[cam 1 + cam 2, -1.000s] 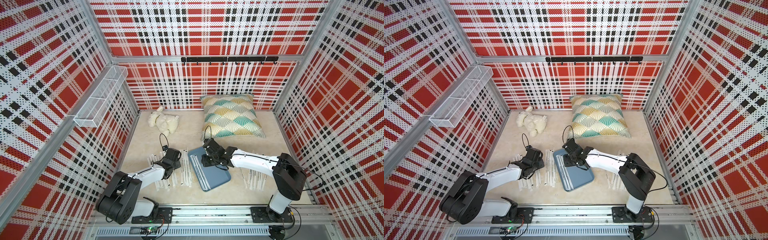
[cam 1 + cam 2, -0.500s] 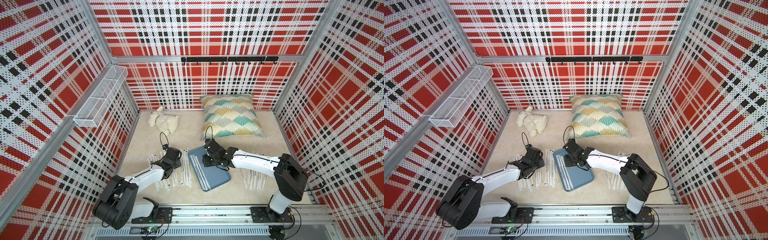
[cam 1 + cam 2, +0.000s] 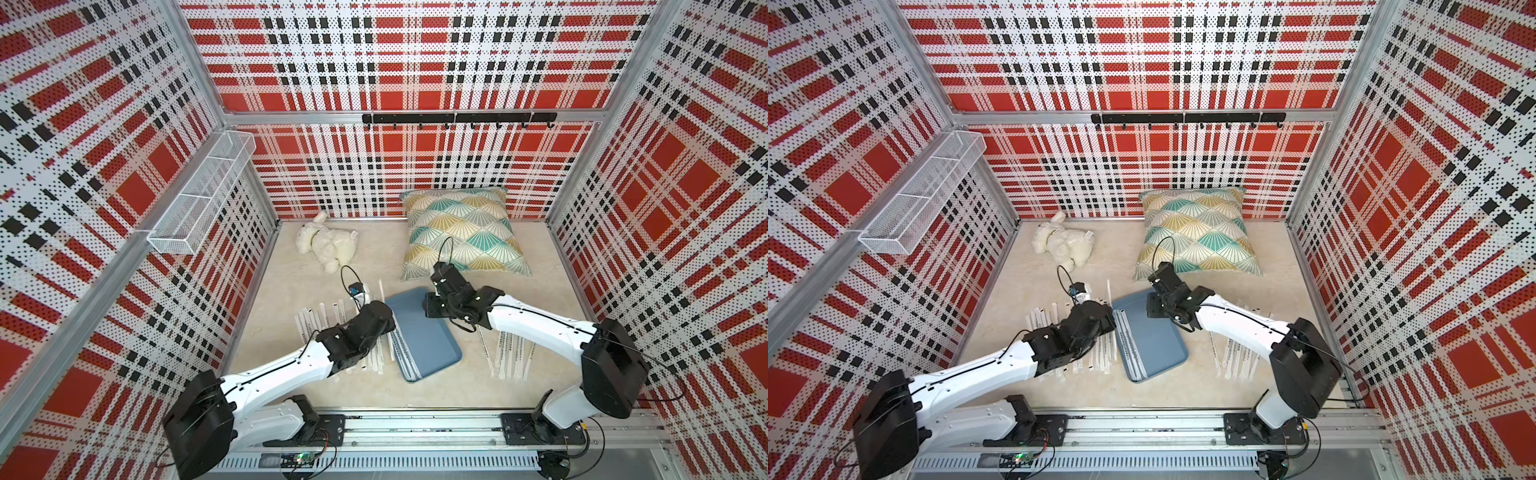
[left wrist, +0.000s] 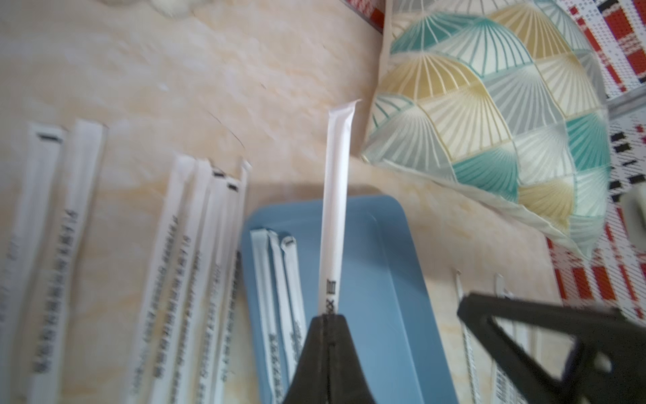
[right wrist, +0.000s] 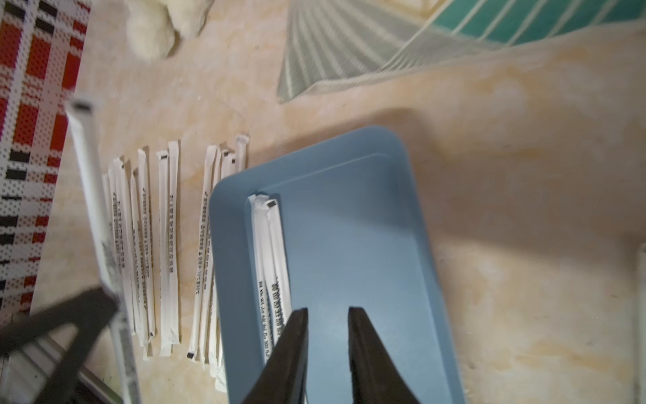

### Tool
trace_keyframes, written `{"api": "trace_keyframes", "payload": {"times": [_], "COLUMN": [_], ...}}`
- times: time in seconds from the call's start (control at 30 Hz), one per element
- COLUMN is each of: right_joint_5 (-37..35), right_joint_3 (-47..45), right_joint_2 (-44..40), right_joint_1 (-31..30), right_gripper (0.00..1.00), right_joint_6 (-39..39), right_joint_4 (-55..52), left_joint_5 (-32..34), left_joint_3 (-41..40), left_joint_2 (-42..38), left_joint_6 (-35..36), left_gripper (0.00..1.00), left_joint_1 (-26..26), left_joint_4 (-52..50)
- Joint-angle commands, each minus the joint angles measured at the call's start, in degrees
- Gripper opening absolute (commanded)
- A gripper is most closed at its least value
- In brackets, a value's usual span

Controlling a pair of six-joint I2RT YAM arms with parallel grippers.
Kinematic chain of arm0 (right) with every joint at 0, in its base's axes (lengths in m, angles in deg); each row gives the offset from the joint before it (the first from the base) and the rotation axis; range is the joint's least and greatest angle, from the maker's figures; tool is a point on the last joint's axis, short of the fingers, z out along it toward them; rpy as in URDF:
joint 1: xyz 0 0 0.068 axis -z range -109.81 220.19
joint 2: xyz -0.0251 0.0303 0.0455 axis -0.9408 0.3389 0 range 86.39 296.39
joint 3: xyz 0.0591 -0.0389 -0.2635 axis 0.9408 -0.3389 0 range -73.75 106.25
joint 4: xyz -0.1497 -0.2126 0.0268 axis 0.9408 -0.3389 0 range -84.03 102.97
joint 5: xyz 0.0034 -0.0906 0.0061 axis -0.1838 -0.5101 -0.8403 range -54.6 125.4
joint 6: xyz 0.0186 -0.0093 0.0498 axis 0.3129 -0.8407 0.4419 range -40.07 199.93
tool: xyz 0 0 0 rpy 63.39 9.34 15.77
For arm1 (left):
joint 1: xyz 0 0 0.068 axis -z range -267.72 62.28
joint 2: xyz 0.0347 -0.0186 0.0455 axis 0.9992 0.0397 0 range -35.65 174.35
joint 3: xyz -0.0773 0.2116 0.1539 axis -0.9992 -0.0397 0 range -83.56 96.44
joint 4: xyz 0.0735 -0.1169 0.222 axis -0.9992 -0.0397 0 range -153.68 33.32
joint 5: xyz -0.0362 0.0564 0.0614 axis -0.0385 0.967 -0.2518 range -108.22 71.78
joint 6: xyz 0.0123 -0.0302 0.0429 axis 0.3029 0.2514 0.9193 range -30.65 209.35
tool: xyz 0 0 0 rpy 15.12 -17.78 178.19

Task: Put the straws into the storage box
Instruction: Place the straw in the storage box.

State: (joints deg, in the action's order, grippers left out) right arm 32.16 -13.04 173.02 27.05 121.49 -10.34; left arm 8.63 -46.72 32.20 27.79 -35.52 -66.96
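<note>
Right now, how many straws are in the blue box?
3 straws, side by side along the left edge of the storage box; more may hide underneath. The left pincer holds another straw.

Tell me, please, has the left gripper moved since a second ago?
Yes. Seen from above, the left gripper, holding a white paper-wrapped straw, has shifted toward the slate-blue rectangular plastic tray.

The right arm's fingers stand slightly apart and empty over the blue tray, which holds a few wrapped straws along one side; more straws lie in a row on the table beside it.
</note>
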Motion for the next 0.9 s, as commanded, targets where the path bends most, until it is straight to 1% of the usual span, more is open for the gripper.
{"api": "trace_keyframes", "payload": {"times": [0.0, 0.13, 0.3, 0.4, 0.63, 0.87], "right_joint_5": [-2.3, -2.43, -2.16, -2.27, -2.21, -1.89], "right_joint_3": [-1.53, -2.68, -4.07, -4.6, -5.3, -6.16], "right_joint_2": [-2.28, -2.74, -2.69, -3.0, -3.66, -4.1], "right_joint_1": [1.53, 2.11, 2.1, 2.15, 2.16, 2.12], "right_gripper": [0.28, 0.28, 0.28, 0.28, 0.28, 0.28], "right_joint_6": [0.63, 0.78, 1.61, 1.85, 2.08, 2.47], "right_joint_4": [-0.76, -0.57, 0.5, 0.76, 0.86, 1.24], "left_joint_5": [6.24, 7.15, 5.1, 3.85, 0.86, -0.04], "left_joint_3": [2.29, 5.48, 8.45, 8.09, 8.69, 8.8], "left_joint_2": [5.77, 13.59, 21.79, 24.09, 28.49, 29.24], "left_joint_6": [-11.22, -16.86, -17.8, -19.62, -20.45, -20.35], "left_gripper": [0.0, 0.0, 0.0, 0.0, 0.0, 0.0], "left_joint_1": [4.33, 5.78, 7.06, 6.95, 5.97, 5.36], "left_joint_4": [1.15, 1.88, 2.34, 2.26, 1.5, 1.63]}}
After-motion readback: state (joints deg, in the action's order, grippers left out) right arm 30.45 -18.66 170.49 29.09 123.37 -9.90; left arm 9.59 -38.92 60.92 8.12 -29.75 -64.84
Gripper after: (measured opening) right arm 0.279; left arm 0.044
